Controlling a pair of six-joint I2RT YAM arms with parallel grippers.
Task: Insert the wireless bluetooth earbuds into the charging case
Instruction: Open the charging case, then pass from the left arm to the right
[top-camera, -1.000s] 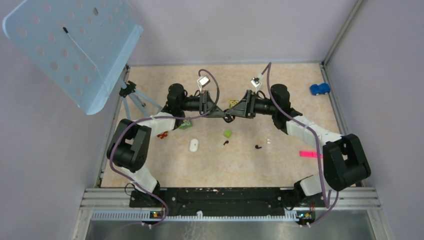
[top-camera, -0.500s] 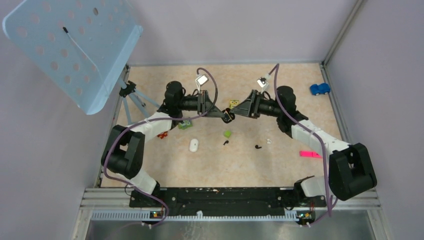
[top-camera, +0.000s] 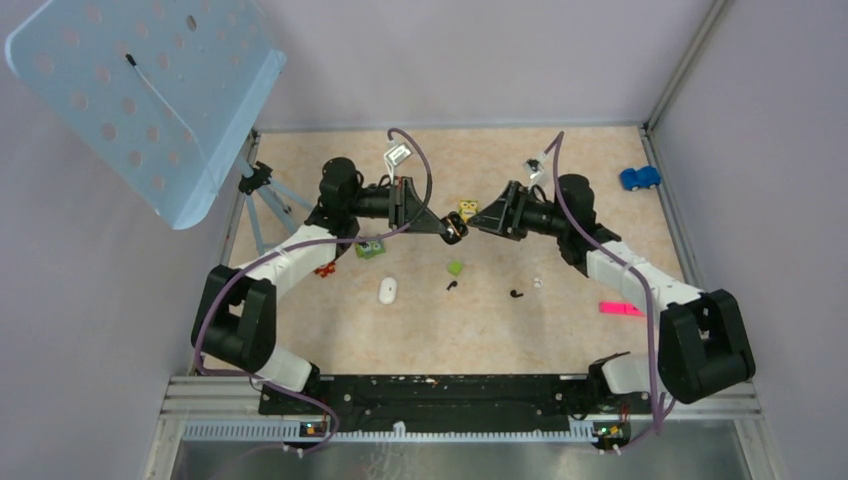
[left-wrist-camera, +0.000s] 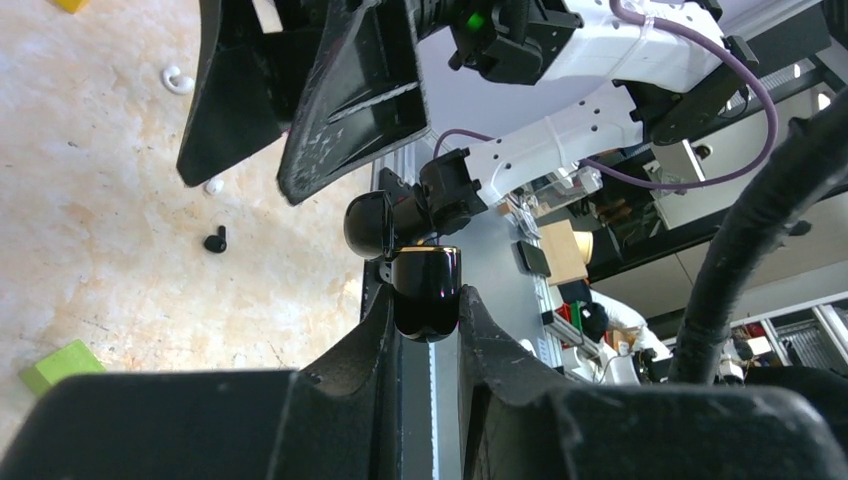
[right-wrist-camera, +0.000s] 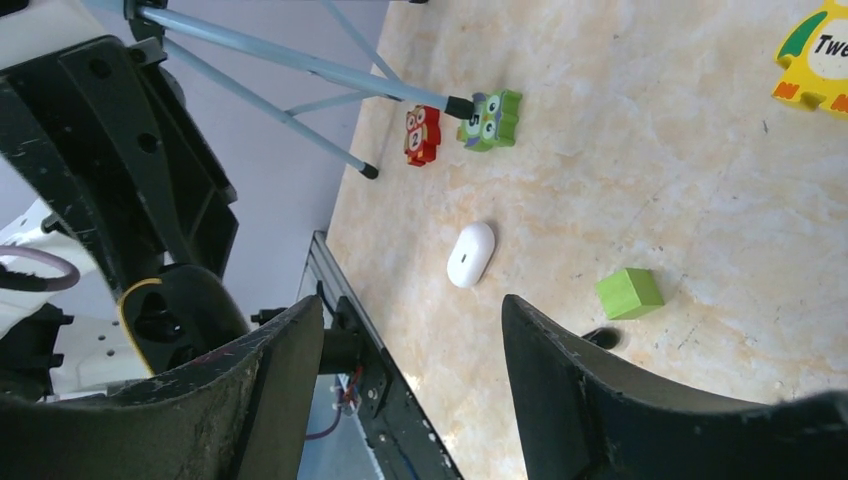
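Two black comma-shaped earbuds on the mottled desk (top-camera: 420, 340): left earbud (top-camera: 452, 286) beside one green cube (top-camera: 456, 268), right earbud (top-camera: 516, 294) apart. One glossy black charging case (left-wrist-camera: 427, 290), lid open, is clenched in the left jaws; right jaws released.

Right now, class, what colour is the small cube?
Light green; the cube shows best in the right wrist view.

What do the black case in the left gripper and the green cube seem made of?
The case looks like glossy black plastic with a gold-coloured rim: it mirrors light sharply. The green cube looks matt, maybe foam or painted wood; no shine shows.
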